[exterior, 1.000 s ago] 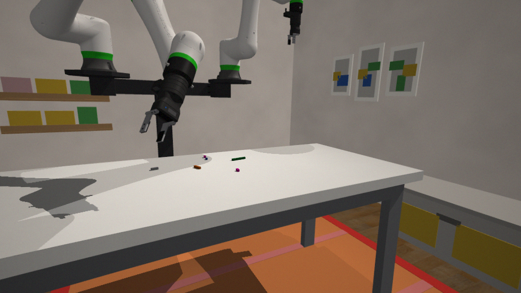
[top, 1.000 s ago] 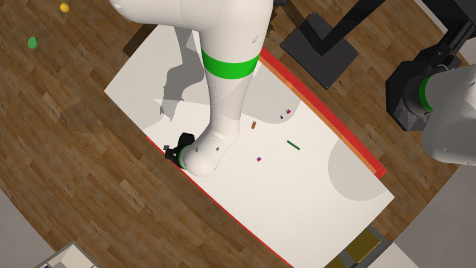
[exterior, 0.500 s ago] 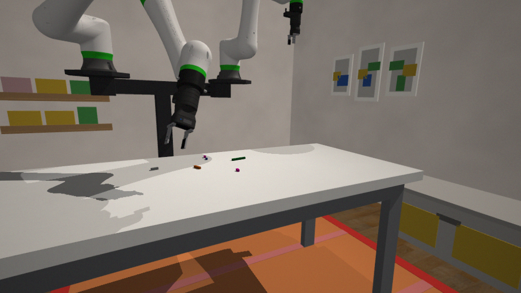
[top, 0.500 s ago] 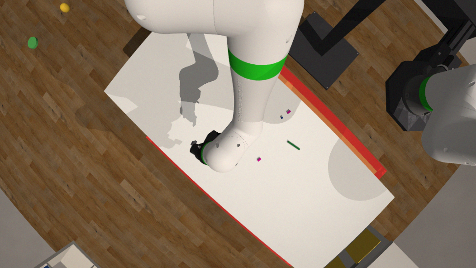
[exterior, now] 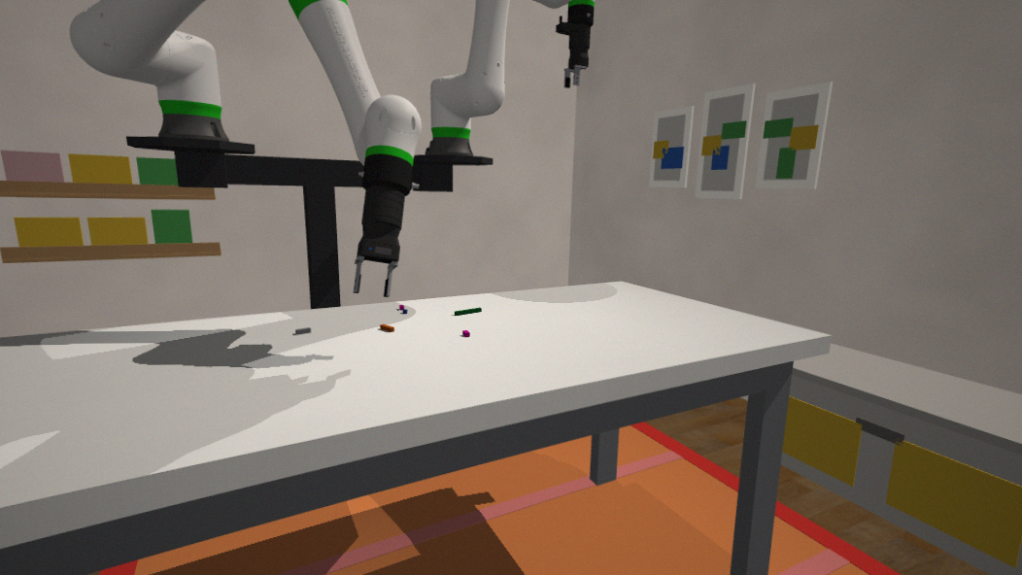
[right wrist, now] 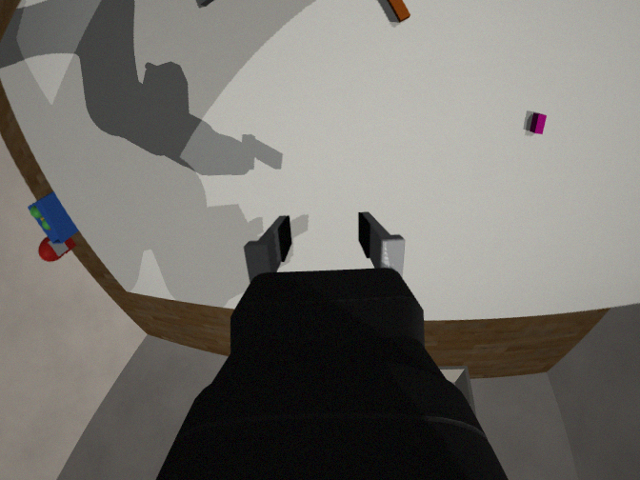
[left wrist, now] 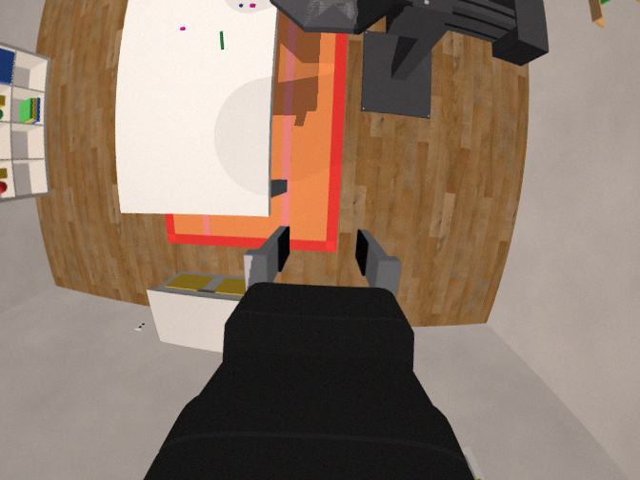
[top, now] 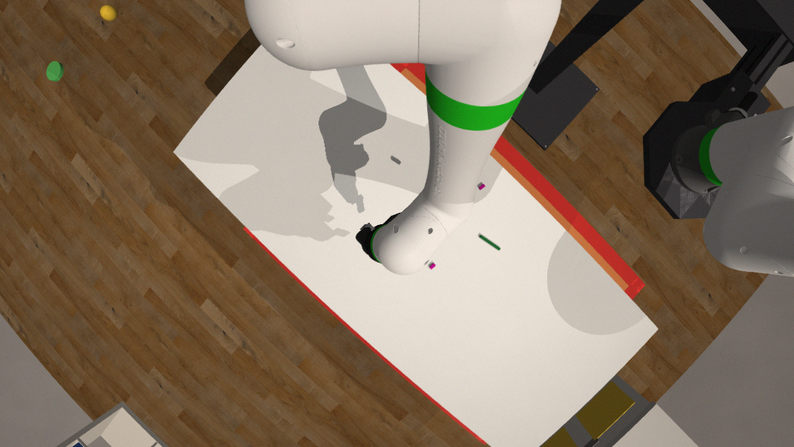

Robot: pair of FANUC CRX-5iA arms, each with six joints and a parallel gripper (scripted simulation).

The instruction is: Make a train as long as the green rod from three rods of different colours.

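The right claw (top: pixel 365 226) (exterior: pixel 372 282) (right wrist: pixel 324 228) is held wide and empty above the table (top: pixel 472 344) (exterior: pixel 643 343) (left wrist: pixel 170 129) (right wrist: pixel 439 180); if it is lowered at a tilt, the grey rod (top: pixel 395 160) (exterior: pixel 302 330) (right wrist: pixel 206 2) or orange rod (exterior: pixel 387 327) (right wrist: pixel 399 10), lying apart, could be tipped or pushed. Beside one magenta rod (top: pixel 481 186) (exterior: pixel 401 307) (left wrist: pixel 251 5), the tiny blue rod (exterior: pixel 405 311) (left wrist: pixel 240 5) could be missed or its neighbour nudged by a spread finger. With blue, grey and orange apparently needed to match the green rod (top: pixel 489 241) (exterior: pixel 467 312) (left wrist: pixel 221 40), a wrong total could be caused by magenta being chosen. Gaps could be opened by careless release. The left claw (exterior: pixel 572 78) (left wrist: pixel 323 241), also wide and empty, is held well away.

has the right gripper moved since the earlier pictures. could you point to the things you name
yes, in the exterior view the right gripper (top: pixel 364 229) (exterior: pixel 373 277) (right wrist: pixel 324 228) has shifted rightward, from over the grey rod (top: pixel 395 160) (exterior: pixel 302 330) (right wrist: pixel 206 2) to nearly over the orange rod (exterior: pixel 386 327) (right wrist: pixel 398 9)
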